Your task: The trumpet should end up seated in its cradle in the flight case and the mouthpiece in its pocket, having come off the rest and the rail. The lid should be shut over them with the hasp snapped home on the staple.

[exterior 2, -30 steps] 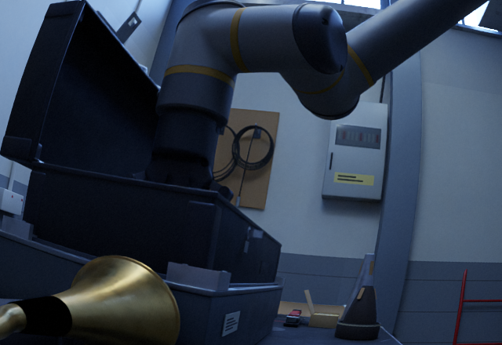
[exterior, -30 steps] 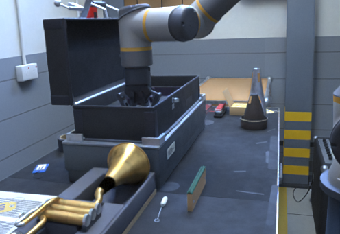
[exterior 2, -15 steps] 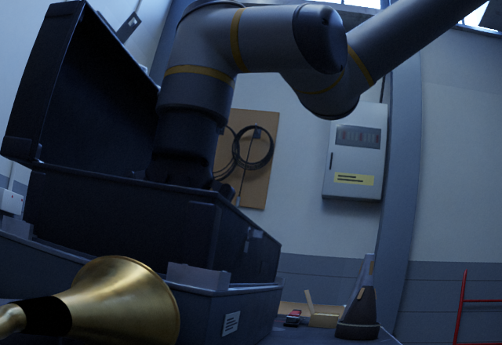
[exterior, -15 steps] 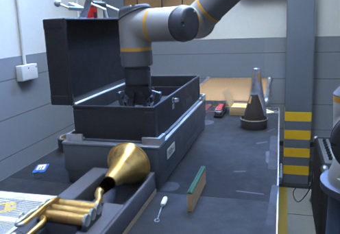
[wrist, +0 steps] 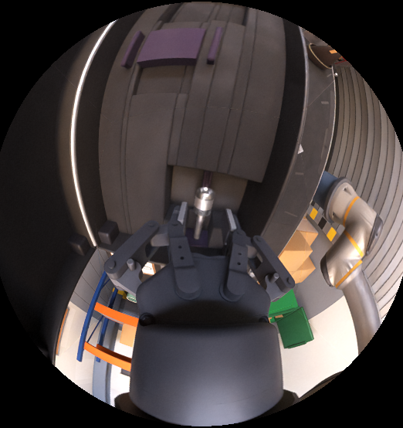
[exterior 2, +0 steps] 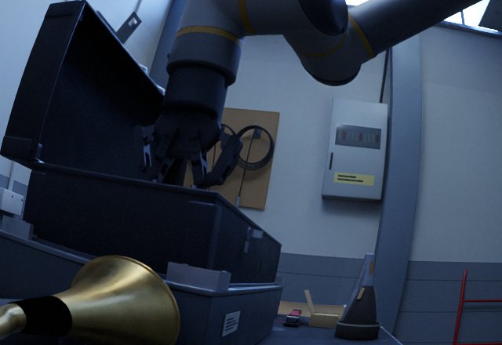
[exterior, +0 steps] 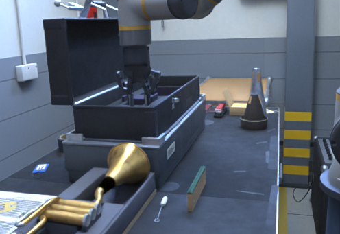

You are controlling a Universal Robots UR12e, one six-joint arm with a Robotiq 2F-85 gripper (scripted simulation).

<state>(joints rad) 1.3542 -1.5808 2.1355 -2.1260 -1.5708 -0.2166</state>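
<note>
My gripper [exterior: 138,99] hangs over the open flight case [exterior: 137,112], its fingertips at the level of the case rim [exterior 2: 178,177]. In the wrist camera the silver mouthpiece [wrist: 202,207] lies in its pocket in the case floor, below and between the fingers [wrist: 205,217]. The purple cradle pads [wrist: 171,47] sit further along the case floor. The lid [exterior: 80,52] stands upright along the left side of the case. The brass trumpet [exterior: 102,184] lies on its grey rest at the near left, bell [exterior 2: 117,296] toward the case. The gripper is open and holds nothing.
The grey plinth [exterior: 137,150] carries the case. A cone mute [exterior: 254,104] stands at the far right of the table. A green-topped block [exterior: 196,188] and a small brush [exterior: 161,208] lie on the mat in front. A cardboard box [exterior: 236,107] sits behind.
</note>
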